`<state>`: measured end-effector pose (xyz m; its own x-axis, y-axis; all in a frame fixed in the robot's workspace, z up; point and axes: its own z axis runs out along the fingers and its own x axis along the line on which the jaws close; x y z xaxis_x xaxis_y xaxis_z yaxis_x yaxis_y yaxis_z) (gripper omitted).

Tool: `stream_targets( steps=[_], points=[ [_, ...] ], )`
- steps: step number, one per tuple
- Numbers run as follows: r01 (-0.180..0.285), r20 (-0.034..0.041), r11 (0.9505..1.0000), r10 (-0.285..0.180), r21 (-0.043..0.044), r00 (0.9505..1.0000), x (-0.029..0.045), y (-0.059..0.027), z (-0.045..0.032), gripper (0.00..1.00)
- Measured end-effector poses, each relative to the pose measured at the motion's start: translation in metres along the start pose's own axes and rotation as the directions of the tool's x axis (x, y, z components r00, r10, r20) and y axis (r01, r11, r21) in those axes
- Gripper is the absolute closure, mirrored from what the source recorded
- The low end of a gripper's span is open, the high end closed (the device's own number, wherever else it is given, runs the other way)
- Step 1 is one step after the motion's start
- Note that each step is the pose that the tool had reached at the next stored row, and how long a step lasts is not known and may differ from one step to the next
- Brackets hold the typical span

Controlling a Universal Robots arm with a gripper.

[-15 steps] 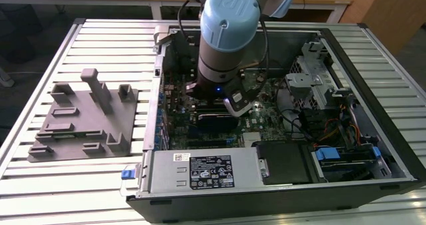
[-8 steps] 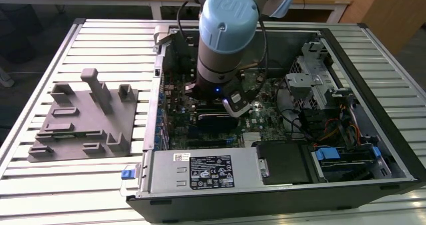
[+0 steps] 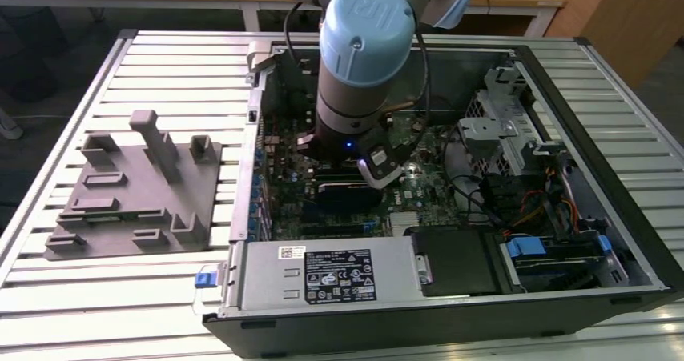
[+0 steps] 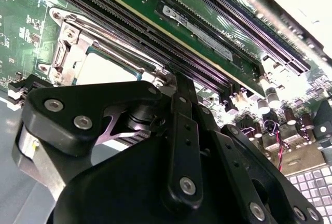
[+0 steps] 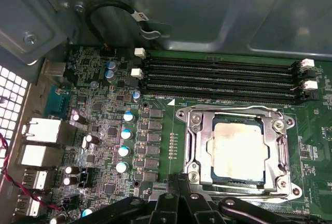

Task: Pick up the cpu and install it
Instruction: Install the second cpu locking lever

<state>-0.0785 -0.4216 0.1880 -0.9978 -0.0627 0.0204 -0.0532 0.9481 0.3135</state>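
The cpu [image 5: 239, 149], a flat square chip with a silvery, slightly stained top, lies flat inside the metal socket frame [image 5: 193, 130] on the green motherboard; in the second wrist view the cpu [image 4: 104, 68] shows as a pale square inside the same frame. My gripper [image 5: 179, 180] hovers just beside the socket's edge, shut with nothing between its fingers. In the second wrist view the gripper [image 4: 179, 81] points at the board next to the socket corner. In the exterior view the arm [image 3: 358, 65] reaches down into the open computer case.
Empty memory slots [image 5: 218, 79] run along one side of the socket, and blue-topped capacitors [image 5: 124, 133] stand on another. The grey moulded tray [image 3: 128, 193] with upright posts sits at the exterior view's left. Power supply [image 3: 320, 274], drive cage [image 3: 502, 129] and cables crowd the case.
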Motion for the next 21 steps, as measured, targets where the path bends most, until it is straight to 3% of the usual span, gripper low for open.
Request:
stream_targets(
  steps=[21],
  points=[
    [0.0,0.0,1.0,0.0,-0.0002,1.0,0.0005,0.0081,-0.0244,0.89]
  ],
)
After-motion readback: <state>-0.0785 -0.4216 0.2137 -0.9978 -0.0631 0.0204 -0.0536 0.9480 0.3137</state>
